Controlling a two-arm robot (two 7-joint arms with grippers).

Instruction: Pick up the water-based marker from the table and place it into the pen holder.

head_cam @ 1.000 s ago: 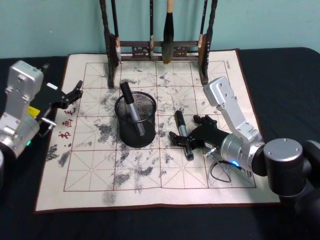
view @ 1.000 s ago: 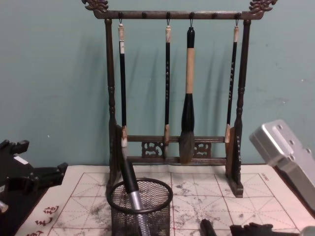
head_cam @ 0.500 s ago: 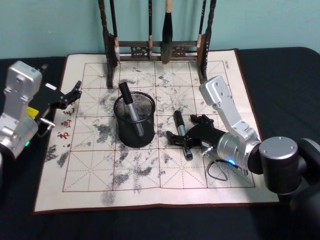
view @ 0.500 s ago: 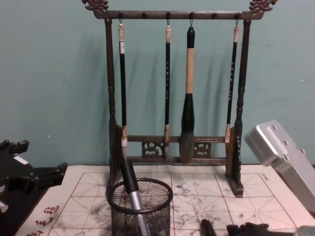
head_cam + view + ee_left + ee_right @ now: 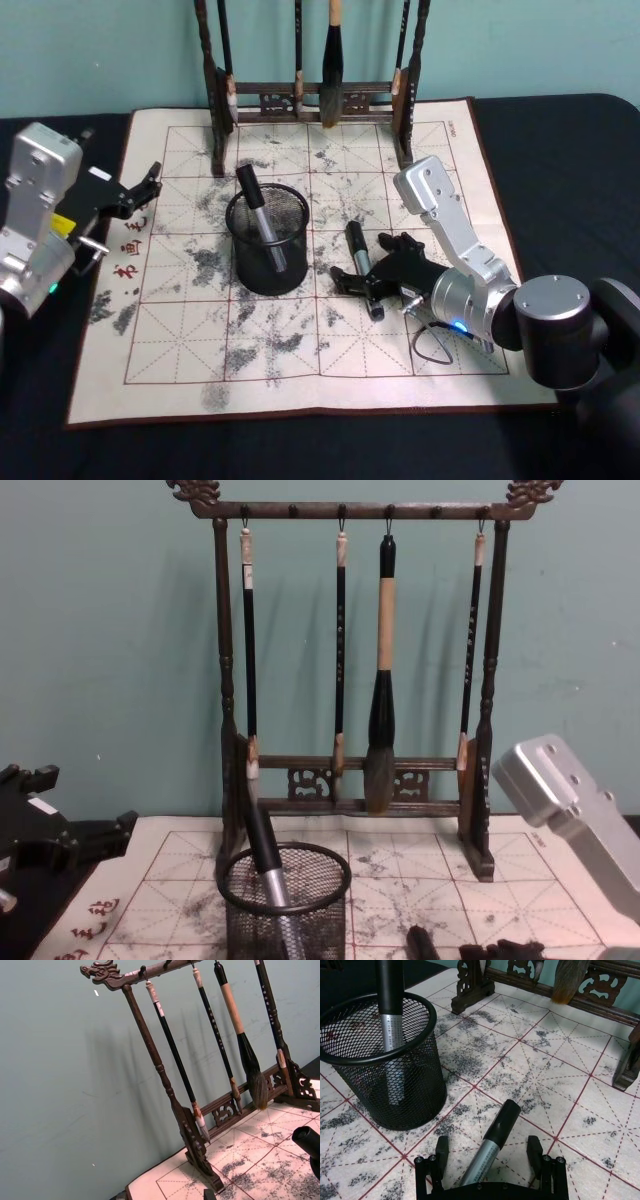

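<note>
L gripper (image 5: pixel 150 185) parked at felt mat's (image 5: pixel 300 370) left edge, fingers apart, empty. 1 mesh pen holder (image 5: pixel 250 272), 1 black-capped marker (image 5: pixel 257 208) leaning inside. 2nd, a water-based marker (image 5: pixel 356 245), lies flat just right of holder, between R gripper's (image 5: pixel 368 264) open fingers, ungripped. Behind: 1 brush rack (image 5: pixel 215 110), 4 brushes (image 5: pixel 333 90).

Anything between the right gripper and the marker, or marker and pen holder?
Nothing visible. The right gripper straddles the marker with open fingers; only bare mat lies between it and the pen holder. A second marker already leans inside the holder. The left gripper sits idle at the mat's left edge.
</note>
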